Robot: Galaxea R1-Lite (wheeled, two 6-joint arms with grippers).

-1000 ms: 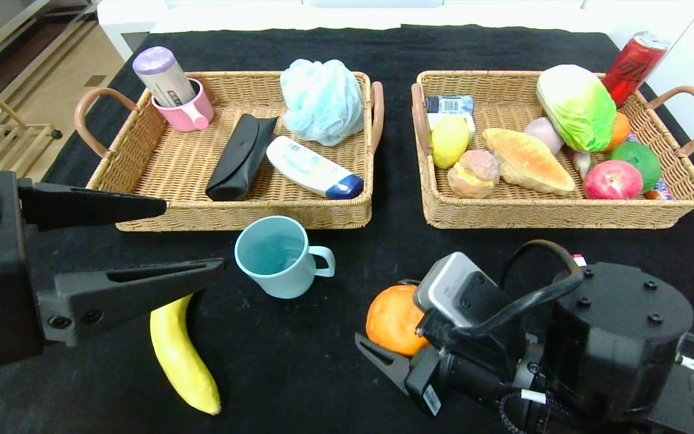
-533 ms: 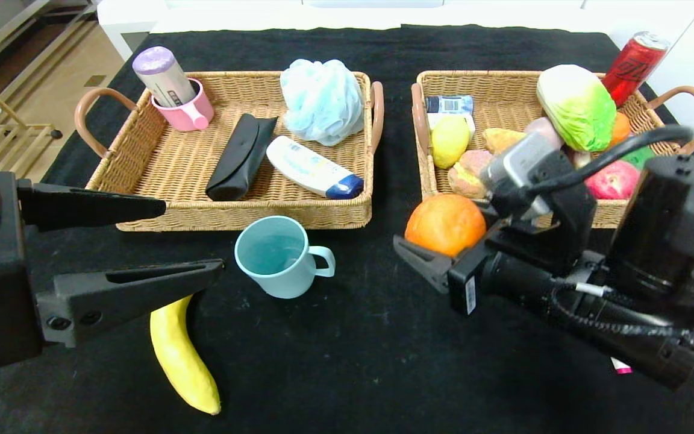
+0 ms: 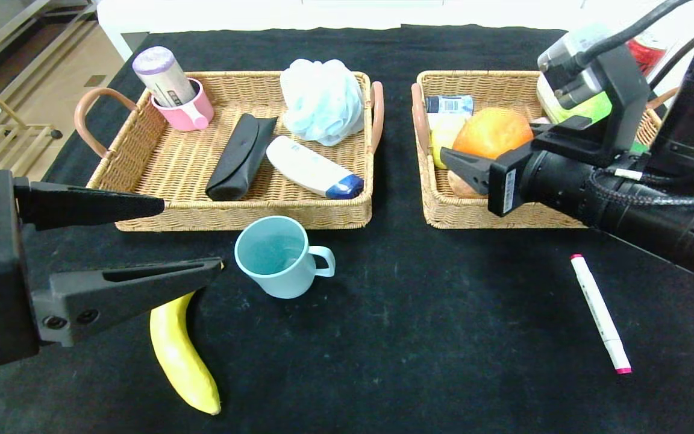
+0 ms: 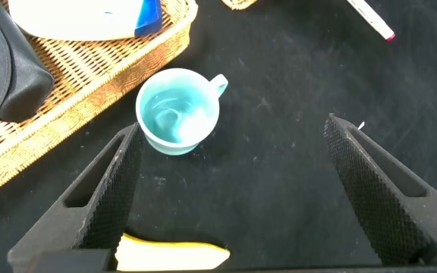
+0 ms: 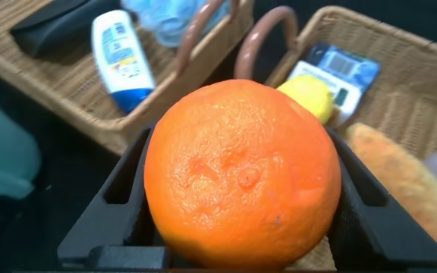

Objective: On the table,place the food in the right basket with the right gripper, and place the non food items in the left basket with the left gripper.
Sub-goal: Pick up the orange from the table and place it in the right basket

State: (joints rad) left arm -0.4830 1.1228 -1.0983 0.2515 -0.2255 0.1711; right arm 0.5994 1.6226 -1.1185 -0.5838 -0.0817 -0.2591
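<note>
Right wrist view: right gripper [image 5: 241, 227] clamps round orange fruit [image 5: 241, 176] above right wicker basket [image 3: 437, 205] near-left corner; head view adds left gripper [image 3: 190, 238], jaws wide, empty, near teal mug [image 3: 275, 256].

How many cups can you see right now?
2: a teal cup on the table in front of the left basket, and a pink cup in that basket's back corner, holding a purple-capped bottle.

The right arm [image 3: 624, 187] hides most food in the right basket [image 3: 443, 211]; the red can [image 3: 645, 51] at one o'clock barely shows.
</note>
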